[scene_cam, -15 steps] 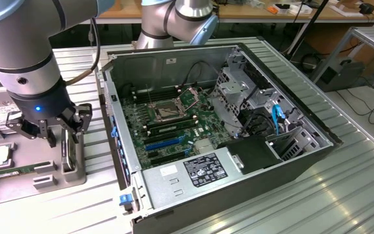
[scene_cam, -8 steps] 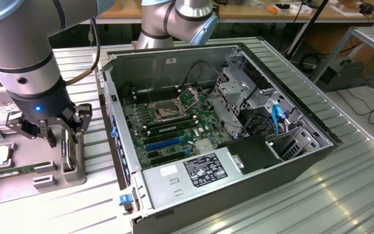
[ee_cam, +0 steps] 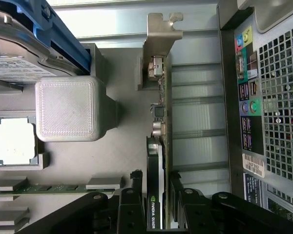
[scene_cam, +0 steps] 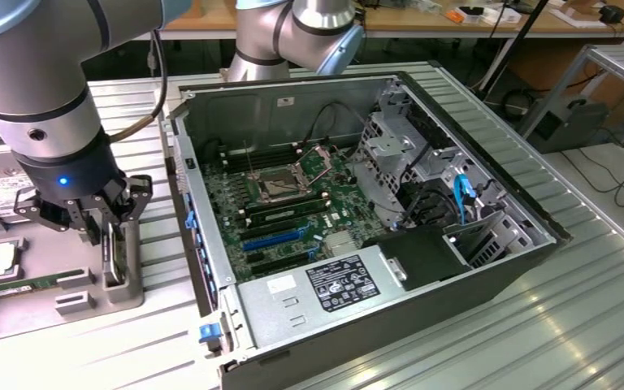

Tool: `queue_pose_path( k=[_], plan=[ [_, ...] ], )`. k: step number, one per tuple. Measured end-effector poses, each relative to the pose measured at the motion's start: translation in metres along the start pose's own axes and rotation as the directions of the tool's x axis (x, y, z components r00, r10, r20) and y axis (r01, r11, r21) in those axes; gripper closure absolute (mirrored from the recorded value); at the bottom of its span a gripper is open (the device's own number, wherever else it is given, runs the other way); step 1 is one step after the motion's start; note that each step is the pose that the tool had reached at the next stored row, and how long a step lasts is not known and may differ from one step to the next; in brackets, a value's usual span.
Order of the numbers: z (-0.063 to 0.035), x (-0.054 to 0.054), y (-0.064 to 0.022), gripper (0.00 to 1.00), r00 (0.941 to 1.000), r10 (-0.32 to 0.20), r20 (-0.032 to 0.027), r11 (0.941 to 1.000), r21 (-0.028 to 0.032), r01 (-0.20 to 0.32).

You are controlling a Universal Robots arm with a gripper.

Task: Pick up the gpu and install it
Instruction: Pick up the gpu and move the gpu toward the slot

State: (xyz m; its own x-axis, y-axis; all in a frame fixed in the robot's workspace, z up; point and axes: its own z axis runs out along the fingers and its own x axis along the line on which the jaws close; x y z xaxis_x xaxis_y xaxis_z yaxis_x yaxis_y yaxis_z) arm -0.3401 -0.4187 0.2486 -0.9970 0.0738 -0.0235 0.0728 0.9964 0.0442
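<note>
Fingers (ee_cam: pixel 136 192) of the gripper (ee_cam: pixel 156 176) were held apart on either side of the graphics card (ee_cam: pixel 164 117), close to both faces, though no firm clamp could be made out. The card was stood on edge in a slot of the grey tray (ee_cam: pixel 122 151), at the lower left of the exterior view, with its metal bracket (ee_cam: pixel 161 34) at the end away from the fingers. It was judged light and stiff but fragile. A hold across the black cooler and the board's back would be safest, with bare chips and the contact edge avoided. Beyond the tray, the open computer case (scene_cam: pixel 474 154) was laid on a ribbed metal table (scene_cam: pixel 583 325), its motherboard (scene_cam: pixel 290 195) exposed. Desks (scene_cam: pixel 399 23) were ranged along the upper edge.
</note>
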Motion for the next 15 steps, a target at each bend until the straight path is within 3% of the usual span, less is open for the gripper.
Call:
queue_pose_path(
  k=[2, 12, 14, 15],
  plan=[
    [0.0018, 0.0001, -0.0001, 0.65, 1.0000, 0.000, 0.0025, 1.0000, -0.0003, 0.000],
    [0.0021, 0.0001, -0.0001, 0.65, 1.0000, 0.000, 0.0029, 1.0000, -0.0002, 0.000],
    [0.0021, 0.0001, -0.0001, 0.67, 1.0000, 0.000, 0.0028, 1.0000, -0.0002, 0.000],
    [0.0021, 0.0001, -0.0001, 0.73, 1.0000, 0.000, 0.0028, 1.0000, -0.0002, 0.000]
  ],
)
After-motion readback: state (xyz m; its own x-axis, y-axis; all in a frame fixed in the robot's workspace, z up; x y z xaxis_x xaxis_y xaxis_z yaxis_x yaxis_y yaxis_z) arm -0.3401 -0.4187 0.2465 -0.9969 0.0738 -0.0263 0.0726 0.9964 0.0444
